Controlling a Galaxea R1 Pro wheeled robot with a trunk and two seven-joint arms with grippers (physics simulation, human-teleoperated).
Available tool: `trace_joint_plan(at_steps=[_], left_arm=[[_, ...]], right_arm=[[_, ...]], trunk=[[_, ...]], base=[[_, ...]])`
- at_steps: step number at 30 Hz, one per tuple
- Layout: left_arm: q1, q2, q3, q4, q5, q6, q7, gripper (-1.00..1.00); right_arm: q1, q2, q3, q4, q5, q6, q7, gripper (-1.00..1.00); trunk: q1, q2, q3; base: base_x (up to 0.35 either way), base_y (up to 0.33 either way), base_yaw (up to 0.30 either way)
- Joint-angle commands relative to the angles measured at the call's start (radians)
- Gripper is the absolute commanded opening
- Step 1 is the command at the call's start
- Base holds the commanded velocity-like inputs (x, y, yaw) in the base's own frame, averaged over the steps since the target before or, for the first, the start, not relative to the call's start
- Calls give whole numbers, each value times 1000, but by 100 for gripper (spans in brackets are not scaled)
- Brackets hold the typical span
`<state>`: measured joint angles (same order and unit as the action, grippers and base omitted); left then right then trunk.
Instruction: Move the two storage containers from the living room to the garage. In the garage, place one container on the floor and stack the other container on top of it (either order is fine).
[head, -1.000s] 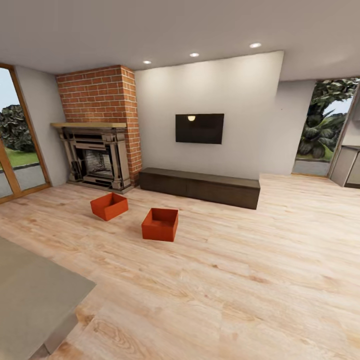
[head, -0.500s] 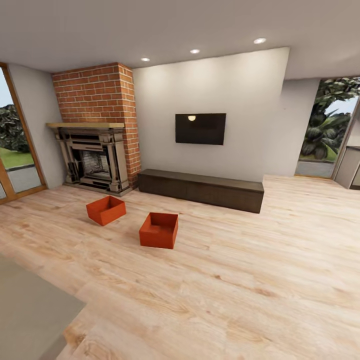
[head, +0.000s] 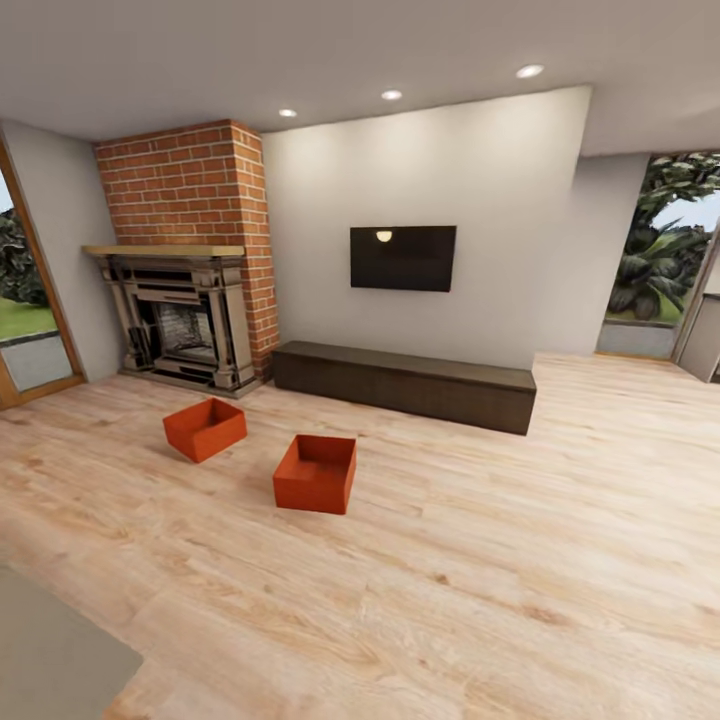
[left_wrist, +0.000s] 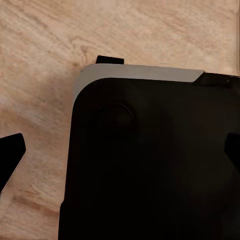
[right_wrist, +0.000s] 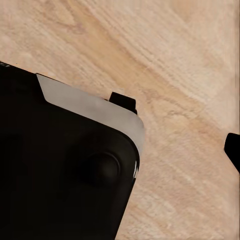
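Observation:
Two orange-red open-top storage containers rest on the light wood-plank floor of the living room. One container (head: 205, 428) lies nearer the brick fireplace (head: 185, 320), the other container (head: 317, 473) is closer to me and slightly right. They sit apart, both upright and empty. In the left wrist view my left gripper (left_wrist: 120, 160) hangs open over my black base, one dark fingertip (left_wrist: 10, 155) at each side. In the right wrist view my right gripper (right_wrist: 120, 155) also stands open, with one fingertip (right_wrist: 234, 150) showing above the planks. Neither holds anything.
A long dark low cabinet (head: 405, 385) runs along the cream wall under a wall TV (head: 402, 258). A grey surface corner (head: 50, 660) sits at the near left. Glass doors (head: 25, 330) are far left and an opening to greenery (head: 650, 270) far right. Wide wood floor lies between me and the containers.
The whole head view has shifted: I have rolled forward, so the containers look slightly nearer and the grey corner at the near left has shrunk. The containers themselves have not moved.

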<state>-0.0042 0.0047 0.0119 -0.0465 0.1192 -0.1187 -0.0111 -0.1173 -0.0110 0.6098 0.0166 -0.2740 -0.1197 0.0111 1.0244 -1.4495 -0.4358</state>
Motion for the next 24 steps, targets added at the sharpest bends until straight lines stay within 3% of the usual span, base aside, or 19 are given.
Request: trace_joint_plan(at_steps=[1, 24], left_arm=[[0, 0, 0, 0, 8, -2, -1, 100], [0, 0, 0, 0, 8, -3, -1, 100]], right_arm=[[-1, 0, 8, 2, -10, -5, 1, 100], [-1, 0, 8, 2, -10, -5, 1, 100]], trunk=[[1, 0, -1], [1, 0, -1]], base=[[323, 0, 0], [323, 0, 0]])
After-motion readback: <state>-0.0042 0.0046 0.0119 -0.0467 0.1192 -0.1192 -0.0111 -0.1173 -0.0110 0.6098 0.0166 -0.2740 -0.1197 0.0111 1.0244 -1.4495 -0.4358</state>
